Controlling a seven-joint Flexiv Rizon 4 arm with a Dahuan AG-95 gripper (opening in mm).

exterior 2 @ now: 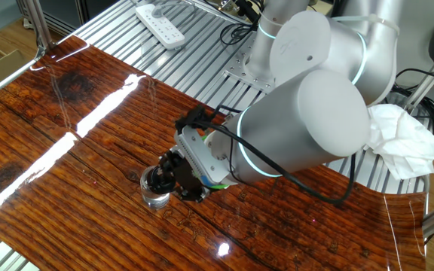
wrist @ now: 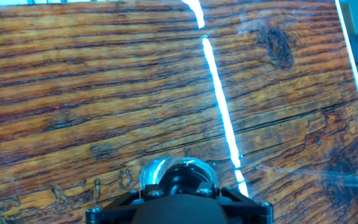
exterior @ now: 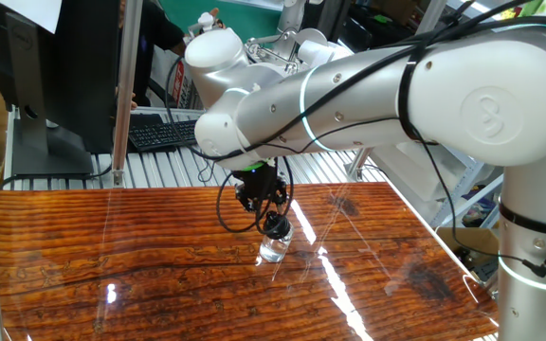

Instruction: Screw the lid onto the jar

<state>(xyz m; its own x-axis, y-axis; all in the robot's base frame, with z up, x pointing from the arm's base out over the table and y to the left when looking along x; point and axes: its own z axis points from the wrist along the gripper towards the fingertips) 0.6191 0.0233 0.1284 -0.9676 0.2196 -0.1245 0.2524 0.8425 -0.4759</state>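
Jar: I see the small clear jar [exterior: 273, 250] standing upright on the surface [exterior: 112, 246], near the middle of the wood-grain top; in the other fixed view it [exterior 2: 157, 197] sits just left of the arm's wrist.
Lid: the dark round lid [exterior: 275, 225] sits on top of the jar's mouth; from the hand view I make it out as a dark disc [wrist: 180, 184] inside the jar's shiny rim [wrist: 154, 169].
Gripper: my gripper [exterior: 271, 220] is tilted steeply downward, right over the jar's top [exterior 2: 164, 175].
Jaws: partly closed, with the black fingers on either side of the lid. They look closed on it, though I cannot see the contact itself.
Arm: the white arm [exterior: 396, 85] reaches in from the right in one fixed view, with cables looping beside the wrist.
Surroundings: a keyboard [exterior: 159, 133] lies behind the surface, a power strip [exterior 2: 160, 26] and crumpled white cloth [exterior 2: 401, 139] on the ribbed metal bench.
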